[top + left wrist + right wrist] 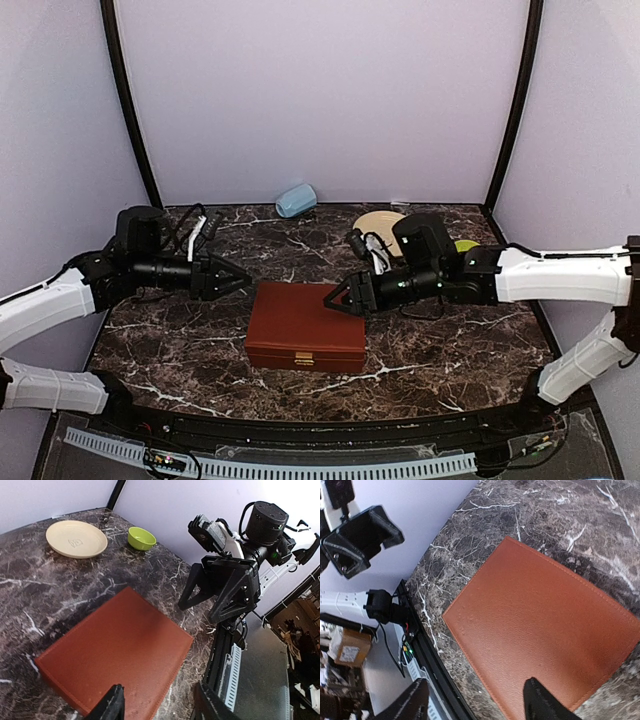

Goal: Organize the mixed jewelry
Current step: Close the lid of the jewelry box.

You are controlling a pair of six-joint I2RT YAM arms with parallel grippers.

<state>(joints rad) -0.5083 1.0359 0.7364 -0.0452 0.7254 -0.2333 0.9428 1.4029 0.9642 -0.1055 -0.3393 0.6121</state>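
Note:
A closed red-brown box (305, 338) sits mid-table with its clasp facing the near edge. The mixed jewelry does not show clearly; a faint grey mark on the cream plate (76, 538) is too small to make out. My left gripper (235, 280) hovers just left of the box's back left corner, open and holding nothing. In the left wrist view, the left gripper (160, 710) has one finger over the lid (115, 647) and the other past its edge. My right gripper (338, 298) hangs open at the box's back right corner. In the right wrist view, the right gripper (475, 707) spans the lid's (540, 630) near edge.
The cream plate (375, 222) and a green bowl (466, 245) stand at the back right, partly behind the right arm. A light blue object (296, 200) lies against the back wall. Purple walls close in the dark marble table (180, 350) on three sides.

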